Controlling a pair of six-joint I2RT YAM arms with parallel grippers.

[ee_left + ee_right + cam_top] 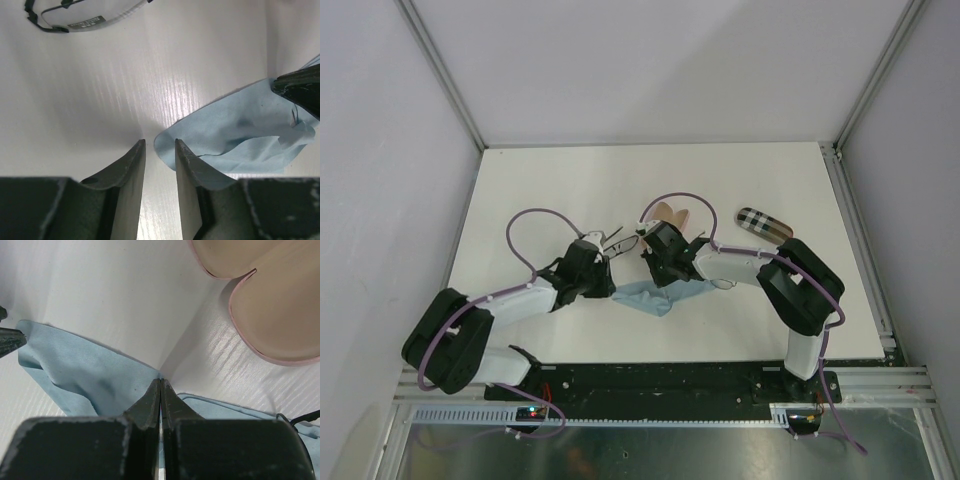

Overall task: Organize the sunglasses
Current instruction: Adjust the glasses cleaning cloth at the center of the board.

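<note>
One pair of sunglasses (620, 240), dark wire with clear lenses, lies on the white table just beyond my left gripper (607, 264); in the left wrist view the sunglasses (75, 20) sit at the top left. My left gripper (160, 142) hovers low over the table, open by a narrow gap with a corner of the light blue cloth (240, 130) between its fingers. My right gripper (160, 382) is shut, pinching a fold of that cloth (90, 375). A thin dark wire (300, 416) lies on the cloth's right part; what it belongs to I cannot tell.
A tan, pink-rimmed curved object (270, 305) lies just beyond the right gripper, also visible from above (670, 213). The black-and-white checkered case (763, 223) rests at the back right. White walls and metal rails enclose the table (550, 180).
</note>
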